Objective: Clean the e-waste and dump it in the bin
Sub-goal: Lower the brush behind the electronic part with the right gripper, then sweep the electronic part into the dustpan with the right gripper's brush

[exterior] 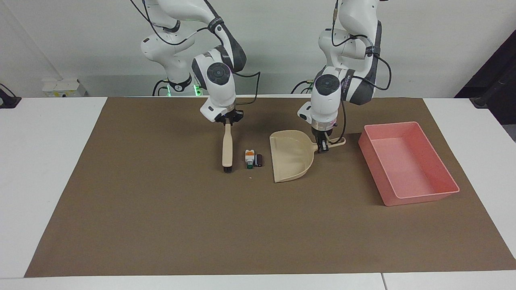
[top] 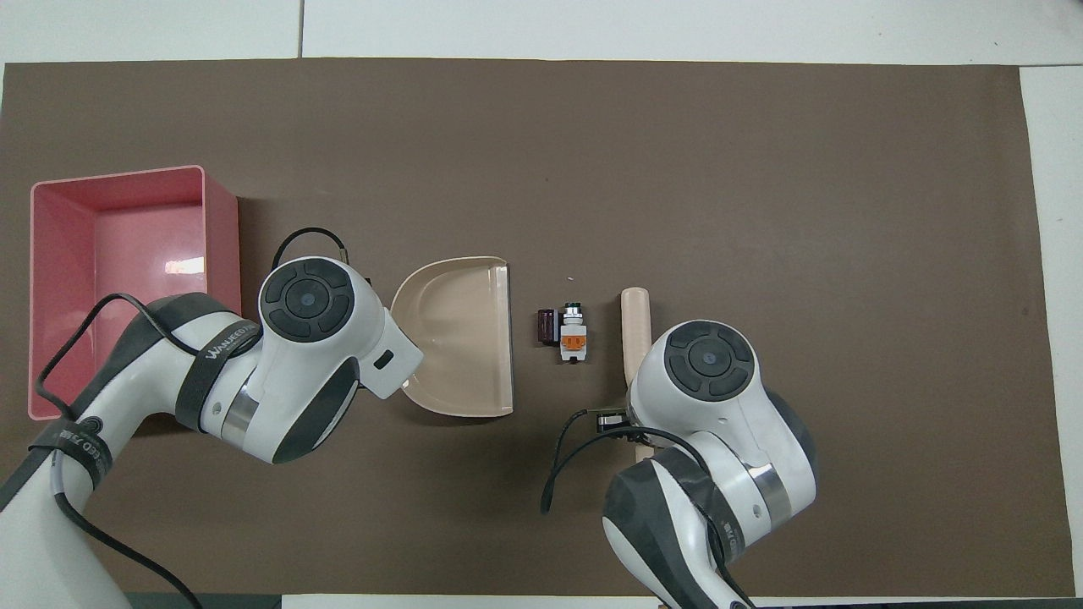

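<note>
The e-waste (exterior: 253,158) lies on the desk between brush (exterior: 227,150) and dustpan (exterior: 291,156); the bin (exterior: 407,162) sits beside the dustpan. Right tool (exterior: 228,121) grips the brush handle; left tool (exterior: 323,146), pointing down, grips the dustpan handle.

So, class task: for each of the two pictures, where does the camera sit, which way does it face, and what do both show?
Facing view: high across the table, looking at both robots; arms show in part, cut off at the top edge, right gripper holding the brush, left gripper the dustpan.
Overhead view: high above the robots' end, looking steeply down; only wrists and forearms show.
Shared: the e-waste, pink bin, brown mat.
</note>
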Robot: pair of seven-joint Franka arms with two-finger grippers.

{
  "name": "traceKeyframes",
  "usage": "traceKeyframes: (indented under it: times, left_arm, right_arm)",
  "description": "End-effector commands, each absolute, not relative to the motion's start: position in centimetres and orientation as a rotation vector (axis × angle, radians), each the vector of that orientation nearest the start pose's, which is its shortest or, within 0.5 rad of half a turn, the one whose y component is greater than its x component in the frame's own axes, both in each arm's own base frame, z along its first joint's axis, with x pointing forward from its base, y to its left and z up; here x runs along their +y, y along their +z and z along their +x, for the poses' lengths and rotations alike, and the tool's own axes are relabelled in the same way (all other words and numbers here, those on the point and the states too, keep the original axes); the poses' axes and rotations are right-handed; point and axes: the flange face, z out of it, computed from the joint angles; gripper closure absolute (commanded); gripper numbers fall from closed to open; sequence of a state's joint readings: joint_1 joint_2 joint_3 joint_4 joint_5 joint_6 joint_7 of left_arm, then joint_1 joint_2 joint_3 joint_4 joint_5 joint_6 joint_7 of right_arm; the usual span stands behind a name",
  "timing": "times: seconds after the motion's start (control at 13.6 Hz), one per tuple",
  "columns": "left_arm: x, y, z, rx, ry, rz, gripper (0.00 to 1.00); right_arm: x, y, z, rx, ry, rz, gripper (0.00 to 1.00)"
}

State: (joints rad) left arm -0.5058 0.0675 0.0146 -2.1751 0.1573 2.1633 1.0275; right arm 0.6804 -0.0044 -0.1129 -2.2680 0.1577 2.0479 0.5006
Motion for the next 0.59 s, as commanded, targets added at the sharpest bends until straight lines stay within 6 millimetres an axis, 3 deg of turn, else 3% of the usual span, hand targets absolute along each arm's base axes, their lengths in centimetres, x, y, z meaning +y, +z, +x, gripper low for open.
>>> traceKeyframes:
  times: [0.0,0.15,0.51]
  left_arm:
    - [-25.1,35.2,47.5,2.172,0.188,-2.089,1.0]
    - [-25.0,35.1,47.4,2.172,0.202,-2.089,1.0]
    - [-25.1,35.1,47.1,2.153,0.235,-2.091,1.0]
  right_arm:
    - [29.0,33.1,40.7,0.072,0.379,-3.089,1.0]
    - [29.8,32.1,40.8,0.081,0.365,-3.087,1.0]
    - [32.5,31.7,41.9,0.125,0.359,-3.058,1.0]
